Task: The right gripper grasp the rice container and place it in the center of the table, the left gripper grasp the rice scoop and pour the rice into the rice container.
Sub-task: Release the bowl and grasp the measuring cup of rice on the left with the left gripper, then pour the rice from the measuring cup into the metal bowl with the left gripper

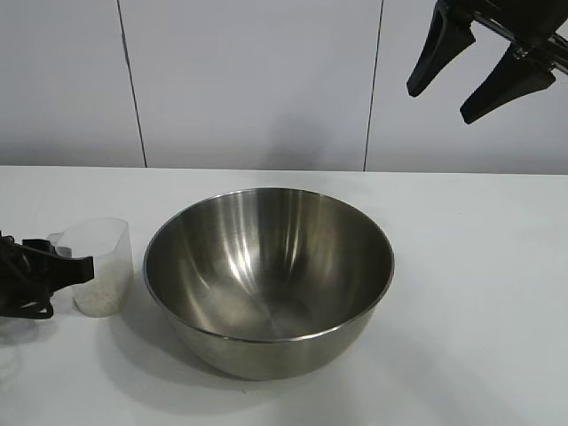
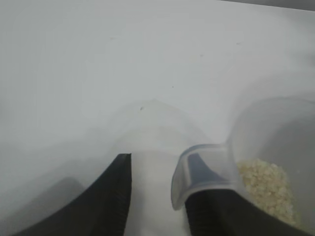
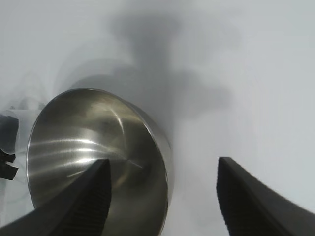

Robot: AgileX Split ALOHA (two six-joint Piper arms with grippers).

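Observation:
The rice container [image 1: 266, 275], a large shiny steel bowl, stands empty at the middle of the white table [image 1: 479, 293]; it also shows in the right wrist view [image 3: 93, 147]. The rice scoop [image 1: 102, 262], a small translucent cup, stands upright just left of the bowl with rice [image 2: 266, 182] in its bottom. My left gripper [image 1: 75, 266] is at the table's left edge against the scoop's left side. Its fingers are apart [image 2: 157, 167], and one fingertip lies behind the scoop's clear handle tab [image 2: 204, 169]. My right gripper [image 1: 479, 75] hangs open and empty high at the upper right [image 3: 165, 182].
A grey panelled wall [image 1: 257, 80] runs behind the table. Bare tabletop lies right of the bowl and in front of it.

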